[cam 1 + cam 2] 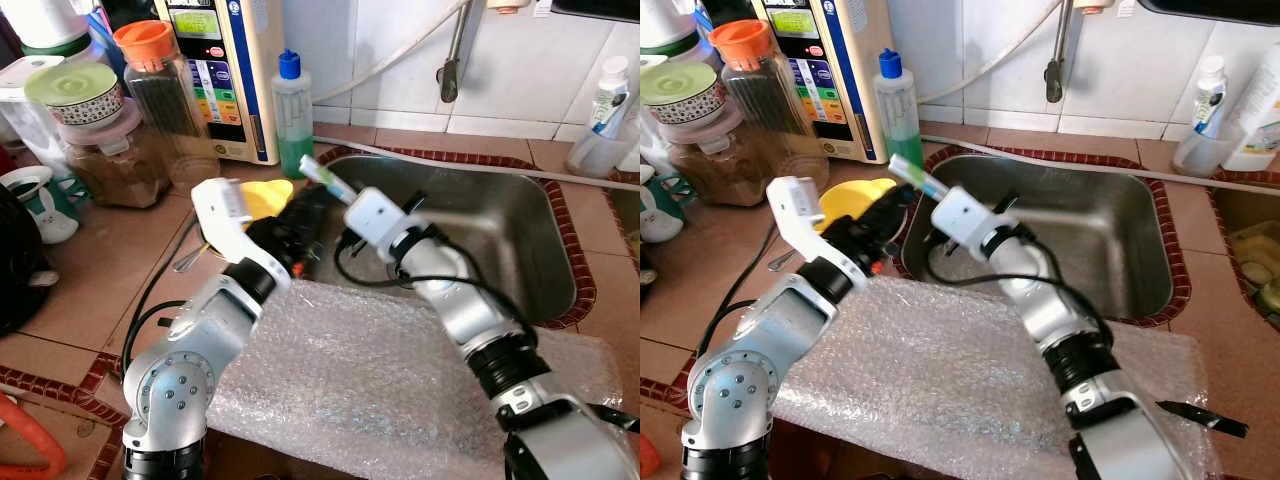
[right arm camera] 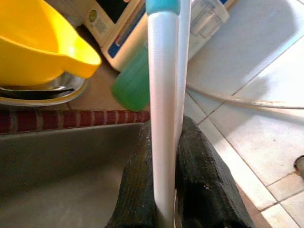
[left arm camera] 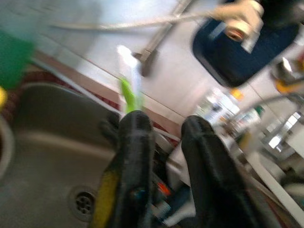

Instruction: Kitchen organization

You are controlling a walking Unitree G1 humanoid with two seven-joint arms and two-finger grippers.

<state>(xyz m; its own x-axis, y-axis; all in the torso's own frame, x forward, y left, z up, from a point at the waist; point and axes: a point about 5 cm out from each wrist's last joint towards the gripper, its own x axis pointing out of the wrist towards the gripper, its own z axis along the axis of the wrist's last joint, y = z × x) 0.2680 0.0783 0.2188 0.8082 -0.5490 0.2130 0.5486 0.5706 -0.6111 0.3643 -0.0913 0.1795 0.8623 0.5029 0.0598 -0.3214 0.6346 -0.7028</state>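
Jaws, right gripper [image 2: 164,190]: clamped on a toothbrush [image 2: 164,95], a white shaft with teal band, held near its lower shaft, the rest projecting beyond the fingertips over the far-left corner of the sink. Jaws, left gripper [image 3: 164,142]: parted, nothing between them, just beside the right gripper and aimed toward the brush.

Items, largest first:
- Steel sink [image 1: 500,230]: below and beyond both grippers.
- Bubble wrap sheet [image 1: 380,380]: on the counter on the near side of the grippers, under both arms.
- Water-filter unit [image 1: 225,70]: against the wall, beyond the left gripper.
- Green soap bottle [image 1: 292,110]: just beyond the brush tip.
- Yellow bowl [image 1: 265,195]: beside the left gripper.

Handling, judged: brush light, stiff, smooth plastic, liable to pivot in a pinch; best taken at mid-handle, clear of the bristle end.
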